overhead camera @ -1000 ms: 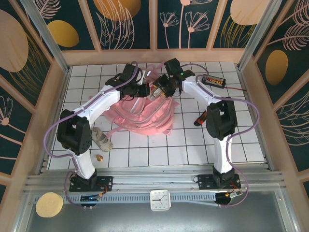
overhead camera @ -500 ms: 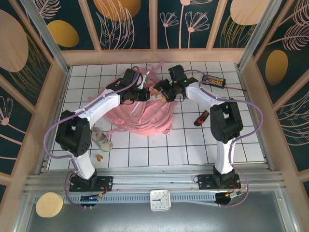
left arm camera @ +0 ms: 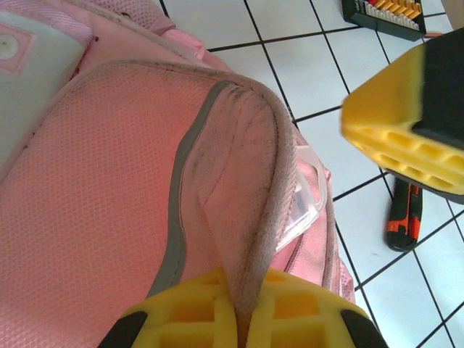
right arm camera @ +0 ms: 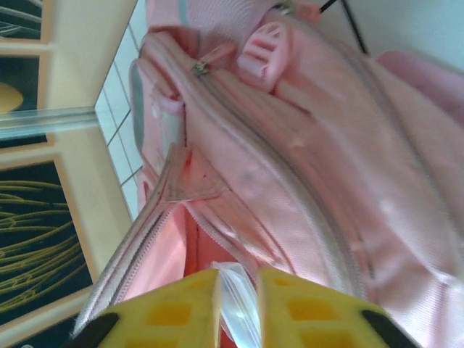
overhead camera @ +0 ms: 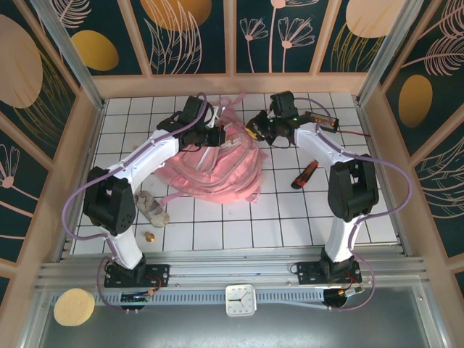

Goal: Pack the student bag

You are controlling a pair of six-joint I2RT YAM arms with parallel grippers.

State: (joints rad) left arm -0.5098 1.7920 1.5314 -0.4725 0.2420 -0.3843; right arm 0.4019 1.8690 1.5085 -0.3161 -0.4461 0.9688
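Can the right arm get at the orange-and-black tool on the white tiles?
Probably yes: the right gripper is empty, beside the pale pink fabric backpack. The orange-and-black tool lies uncovered on tiles beside that arm.

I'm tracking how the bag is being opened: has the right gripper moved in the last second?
Yes. The right gripper, at the student bag's edge, has shifted rightward, closer to the abacus at the back right.
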